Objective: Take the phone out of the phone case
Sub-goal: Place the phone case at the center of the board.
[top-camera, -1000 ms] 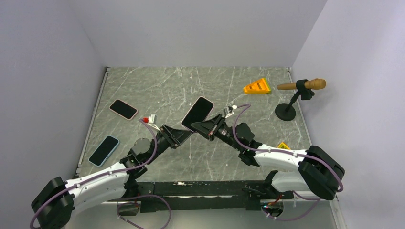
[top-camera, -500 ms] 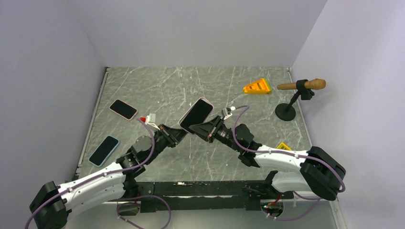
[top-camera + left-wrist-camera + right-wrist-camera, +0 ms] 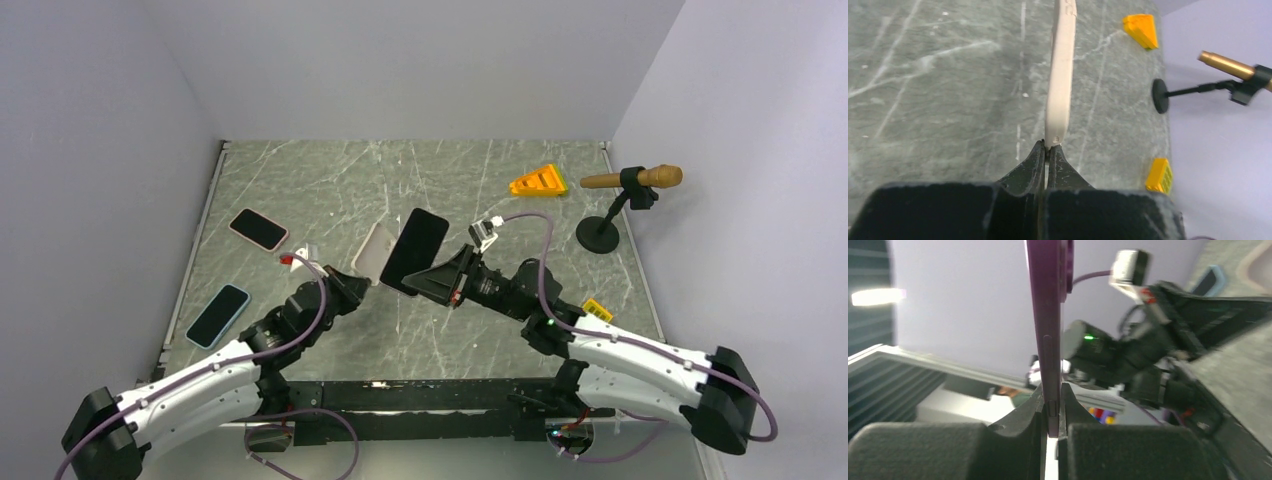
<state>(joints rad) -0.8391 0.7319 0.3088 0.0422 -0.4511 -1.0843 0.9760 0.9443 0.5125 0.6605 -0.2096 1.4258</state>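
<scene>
My left gripper (image 3: pixel 350 283) is shut on the lower edge of a pale pink phone case (image 3: pixel 373 251), seen edge-on in the left wrist view (image 3: pixel 1062 75), with its far end out of frame. My left gripper's tips (image 3: pixel 1047 151) pinch the case's end. My right gripper (image 3: pixel 420 284) is shut on a bare phone with a dark screen (image 3: pixel 415 250), held just right of the case and apart from it. In the right wrist view the phone (image 3: pixel 1046 305) shows as a purple edge rising from between my right gripper's tips (image 3: pixel 1050 392).
Two other phones lie at the left: a pink-cased one (image 3: pixel 259 229) and a blue-cased one (image 3: pixel 217 316). An orange wedge (image 3: pixel 538 181) and a microphone on a black stand (image 3: pixel 614 205) are at the back right. A small yellow block (image 3: pixel 595 307) sits by the right arm.
The phone and its pink case were one piece held by both grippers. Now they are apart: my left gripper has drawn the case left, my right gripper holds the bare phone.
</scene>
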